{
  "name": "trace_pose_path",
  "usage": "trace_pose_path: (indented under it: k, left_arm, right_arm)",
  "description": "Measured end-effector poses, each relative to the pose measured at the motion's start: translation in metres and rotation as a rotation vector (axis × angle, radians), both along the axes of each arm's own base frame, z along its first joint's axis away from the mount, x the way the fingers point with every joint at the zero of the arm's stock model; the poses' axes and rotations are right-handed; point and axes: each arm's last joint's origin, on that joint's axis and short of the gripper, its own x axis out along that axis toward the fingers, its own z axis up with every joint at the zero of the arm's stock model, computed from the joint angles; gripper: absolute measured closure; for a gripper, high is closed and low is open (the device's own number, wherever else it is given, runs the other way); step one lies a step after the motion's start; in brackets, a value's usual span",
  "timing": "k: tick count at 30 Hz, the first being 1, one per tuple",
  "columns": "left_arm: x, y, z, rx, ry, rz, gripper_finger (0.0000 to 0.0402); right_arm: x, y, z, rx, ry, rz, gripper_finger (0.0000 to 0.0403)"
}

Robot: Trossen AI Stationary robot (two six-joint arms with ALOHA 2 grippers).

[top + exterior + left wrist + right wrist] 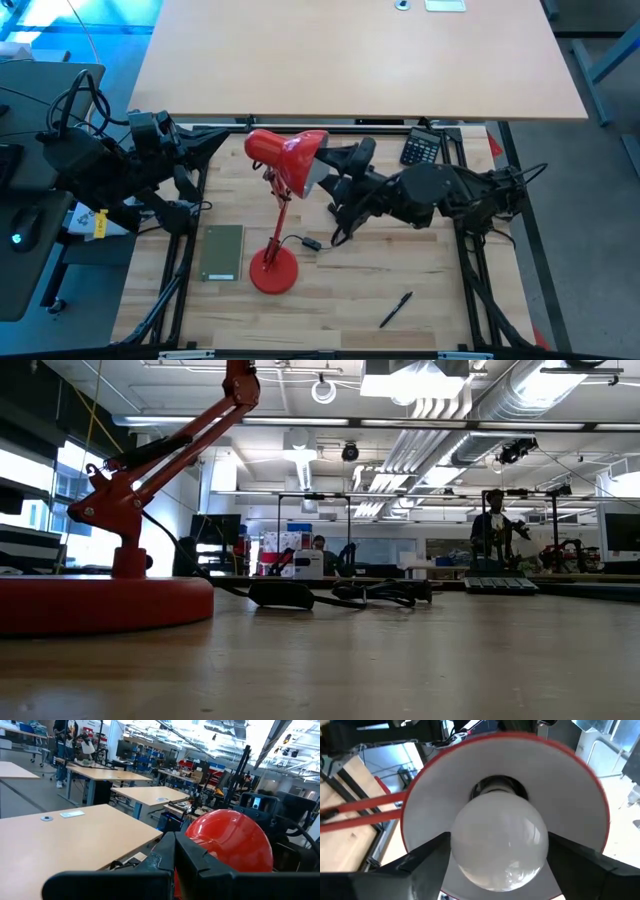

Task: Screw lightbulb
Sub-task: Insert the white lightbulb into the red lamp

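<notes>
Fingers (427, 851) of the right gripper (497, 857) sit one on each side of the lightbulb (497, 842), grasping its white globe inside the mouth of the red lamp shade (570, 785). The bulb's narrow base points into the dark socket (495, 787) at the shade's centre; whether the threads have caught cannot be told. From above, the right gripper (335, 180) is pressed up to the open end of the shade (290, 152), on the side away from the left arm. The left gripper (167, 865) is clenched with nothing between its fingers, held just behind the shade's closed red dome (232, 840), apparently not touching it. The lamp base (273, 270) stands on the desk (400, 280), with a green notebook (222, 252) just beside it, a black pen (395, 309) well apart on the side away from the notebook, and a calculator (422, 148) beyond the shade. Risks, as judged: the shade hangs on a jointed arm, so pushing or twisting may swing it and leave the base skewed, cross-threading. A smooth globe may also slip in the grasp, turning the fingers without turning the bulb.
</notes>
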Motion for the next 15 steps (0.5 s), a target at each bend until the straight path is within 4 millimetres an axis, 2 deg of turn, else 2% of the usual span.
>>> trace_pose_path:
  k: [7, 12, 15]
  left_arm:
    - [0.0, 0.0, 0.0, 0.029, 0.018, 0.003, 0.0402]
    - [0.0, 0.0, -0.0005, 0.048, 0.033, 0.004, 0.0402]
    - [0.0, -0.0001, -0.0039, 0.119, 0.095, 0.005, 0.0401]
  right_arm:
    - [0.0001, 0.0003, -0.0004, 0.06, -0.025, 0.001, 0.0164]
    - [0.0, 0.0005, -0.0004, 0.087, -0.037, 0.001, 0.0162]
    - [0.0002, 0.0005, -0.0006, 0.2, -0.087, 0.001, 0.0162]
